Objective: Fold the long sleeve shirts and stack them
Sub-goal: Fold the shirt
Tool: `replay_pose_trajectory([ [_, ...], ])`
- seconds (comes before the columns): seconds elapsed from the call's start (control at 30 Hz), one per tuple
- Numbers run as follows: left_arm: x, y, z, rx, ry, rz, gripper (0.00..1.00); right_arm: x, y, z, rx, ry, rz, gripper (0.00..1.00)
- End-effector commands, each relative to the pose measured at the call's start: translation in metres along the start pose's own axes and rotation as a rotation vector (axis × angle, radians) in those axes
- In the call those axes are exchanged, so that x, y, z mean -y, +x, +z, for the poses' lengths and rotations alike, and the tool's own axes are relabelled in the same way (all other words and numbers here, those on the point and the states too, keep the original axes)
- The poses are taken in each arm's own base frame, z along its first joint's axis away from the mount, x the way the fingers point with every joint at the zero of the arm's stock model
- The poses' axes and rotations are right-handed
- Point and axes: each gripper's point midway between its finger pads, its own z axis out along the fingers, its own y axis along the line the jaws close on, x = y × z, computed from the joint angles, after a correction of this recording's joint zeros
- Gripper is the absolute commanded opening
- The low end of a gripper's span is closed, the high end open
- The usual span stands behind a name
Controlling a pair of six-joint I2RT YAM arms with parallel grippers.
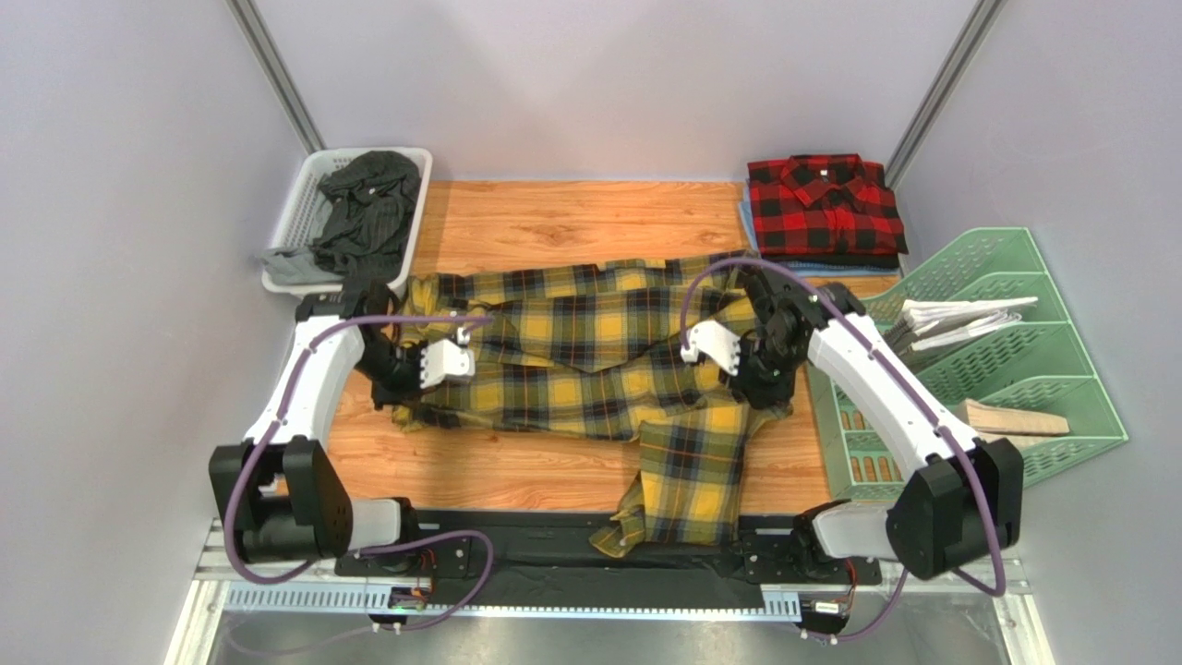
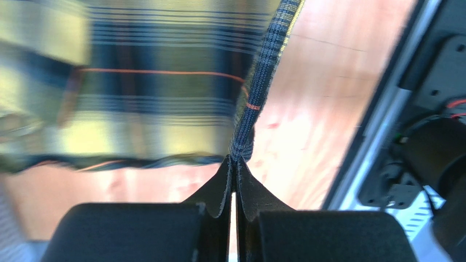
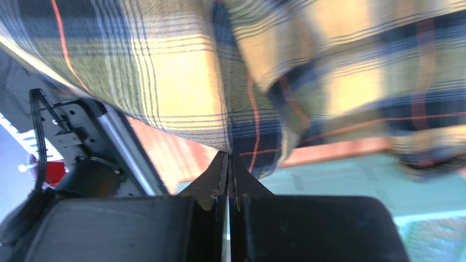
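Your left gripper (image 2: 234,161) and right gripper (image 3: 228,158) each pinch an edge of the yellow shirt (image 1: 597,363); you look mid-fold, so next carry both edges across evenly.

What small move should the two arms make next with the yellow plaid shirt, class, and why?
Probably raise both together slightly to draw the cloth taut. The left pincer and right pincer are each shut on an edge of the yellow shirt, which lies rumpled, one part trailing over the near edge of the table.
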Motion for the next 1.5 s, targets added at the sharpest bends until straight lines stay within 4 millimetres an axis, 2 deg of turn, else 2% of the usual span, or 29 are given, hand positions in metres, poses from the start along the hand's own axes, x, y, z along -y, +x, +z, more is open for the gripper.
replay_pose_trajectory([
  [0.0, -0.048, -0.020, -0.020, 0.069, -0.079, -0.014, 0.00, 0.035, -0.018, -0.023, 0.034, 0.021, -0.030, 0.00],
  [0.03, -0.056, -0.023, -0.022, 0.075, -0.091, -0.021, 0.00, 0.050, -0.029, -0.034, 0.058, 0.053, -0.035, 0.00],
  [0.07, -0.069, -0.027, -0.029, 0.080, -0.113, -0.020, 0.00, 0.058, -0.030, -0.029, 0.044, 0.028, -0.031, 0.00],
  [0.13, -0.087, -0.026, -0.026, 0.074, -0.122, -0.037, 0.00, 0.074, -0.035, -0.031, 0.040, 0.029, -0.030, 0.00],
  [0.17, -0.097, -0.027, -0.031, 0.072, -0.141, -0.040, 0.00, 0.088, -0.043, -0.040, 0.057, 0.062, -0.046, 0.00],
  [0.2, -0.103, -0.023, -0.025, 0.060, -0.125, -0.049, 0.00, 0.096, -0.044, -0.031, 0.037, 0.033, -0.040, 0.00],
  [0.27, -0.121, -0.020, -0.021, 0.050, -0.139, -0.064, 0.00, 0.116, -0.055, -0.036, 0.047, 0.058, -0.056, 0.00],
  [0.3, -0.124, -0.019, -0.018, 0.045, -0.130, -0.067, 0.00, 0.124, -0.056, -0.025, 0.031, 0.032, -0.045, 0.00],
  [0.37, -0.136, -0.015, -0.010, 0.037, -0.118, -0.090, 0.00, 0.143, -0.066, -0.028, 0.041, 0.060, -0.050, 0.00],
  [0.4, -0.139, -0.013, -0.009, 0.028, -0.118, -0.096, 0.00, 0.151, -0.068, -0.018, 0.030, 0.039, -0.043, 0.00],
  [0.47, -0.149, -0.010, -0.001, 0.021, -0.118, -0.114, 0.00, 0.166, -0.074, -0.022, 0.031, 0.062, -0.048, 0.00],
  [0.6, -0.157, -0.006, 0.007, 0.015, -0.112, -0.134, 0.00, 0.184, -0.073, -0.010, 0.010, 0.054, -0.054, 0.00],
  [0.87, -0.167, 0.003, 0.019, -0.014, -0.113, -0.174, 0.00, 0.200, -0.063, 0.028, -0.049, 0.024, -0.026, 0.02],
  [0.9, -0.171, 0.006, 0.020, -0.024, -0.125, -0.183, 0.00, 0.202, -0.063, 0.030, -0.053, 0.030, -0.014, 0.06],
  [0.97, -0.174, 0.012, 0.025, -0.046, -0.130, -0.222, 0.00, 0.206, -0.063, 0.030, -0.054, 0.047, 0.035, 0.20],
  [1.0, -0.179, 0.018, 0.026, -0.071, -0.149, -0.230, 0.00, 0.207, -0.062, 0.031, -0.054, 0.048, 0.063, 0.28],
  [1.03, -0.179, 0.021, 0.029, -0.081, -0.153, -0.250, 0.00, 0.209, -0.063, 0.030, -0.045, 0.054, 0.085, 0.40],
  [1.07, -0.181, 0.023, 0.030, -0.091, -0.163, -0.261, 0.04, 0.208, -0.063, 0.025, -0.040, 0.059, 0.132, 0.47],
  [1.1, -0.185, 0.025, 0.029, -0.095, -0.184, -0.268, 0.18, 0.208, -0.063, 0.020, -0.034, 0.069, 0.155, 0.52],
  [1.13, -0.187, 0.023, 0.026, -0.092, -0.205, -0.298, 0.25, 0.206, -0.062, 0.016, -0.030, 0.071, 0.183, 0.56],
  [1.17, -0.190, 0.022, 0.021, -0.082, -0.227, -0.311, 0.30, 0.201, -0.056, 0.013, -0.036, 0.057, 0.220, 0.58],
  [1.2, -0.190, 0.018, 0.016, -0.050, -0.235, -0.334, 0.42, 0.196, -0.054, 0.005, -0.033, 0.067, 0.273, 0.59],
  [1.23, -0.191, 0.013, 0.009, -0.020, -0.249, -0.376, 0.48, 0.194, -0.046, 0.001, -0.035, 0.068, 0.321, 0.59],
  [1.27, -0.187, 0.002, -0.001, 0.043, -0.252, -0.383, 0.49, 0.185, -0.040, -0.002, -0.045, 0.043, 0.357, 0.59],
  [1.3, -0.175, -0.003, -0.003, 0.063, -0.220, -0.391, 0.51, 0.177, -0.035, -0.002, -0.050, 0.020, 0.415, 0.59],
  [1.33, -0.165, -0.006, -0.002, 0.075, -0.199, -0.384, 0.63, 0.174, -0.026, -0.009, -0.045, 0.020, 0.459, 0.59],
  [1.37, -0.159, -0.015, -0.011, 0.110, -0.212, -0.372, 0.64, 0.166, -0.020, -0.011, -0.054, 0.000, 0.490, 0.59],
  [1.4, -0.147, -0.018, -0.011, 0.120, -0.187, -0.367, 0.66, 0.156, -0.014, -0.007, -0.064, -0.034, 0.532, 0.59],
  [1.47, -0.128, -0.014, -0.007, 0.097, -0.164, -0.356, 0.66, 0.153, -0.004, -0.013, -0.052, -0.016, 0.576, 0.59],
])
